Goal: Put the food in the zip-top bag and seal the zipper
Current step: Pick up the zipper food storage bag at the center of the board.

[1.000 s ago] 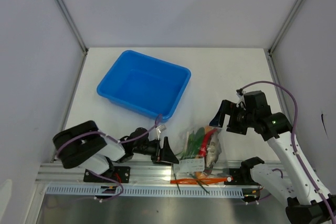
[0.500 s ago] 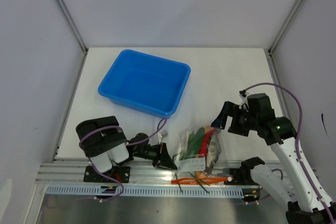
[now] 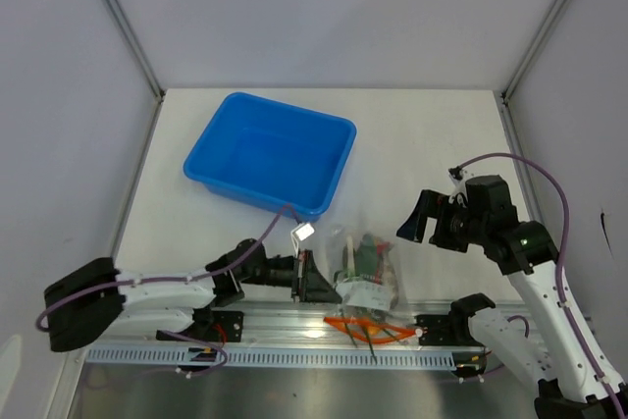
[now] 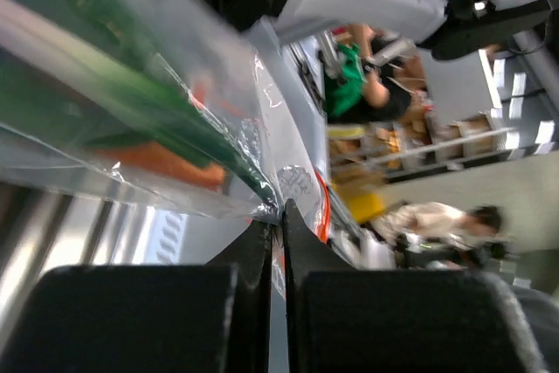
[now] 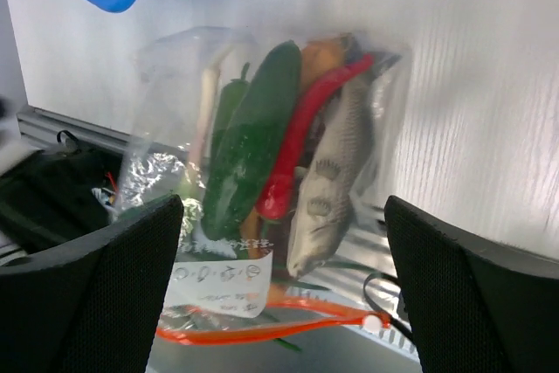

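Clear bag (image 3: 365, 267) at the table's (image 3: 432, 144) near edge holds chili (image 5: 306, 141), green pods (image 5: 253, 137), grey piece (image 5: 327, 189). Left gripper (image 4: 281, 220) pinches its side; right gripper (image 3: 416, 217) gapes nearby. Tray (image 3: 211, 176) sits behind.

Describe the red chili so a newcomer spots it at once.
Below the blue tray in the top view lies the clear zip-top bag. Inside it, the red chili is the slim curved red piece between a fat dark-green pod and a grey scaly piece.
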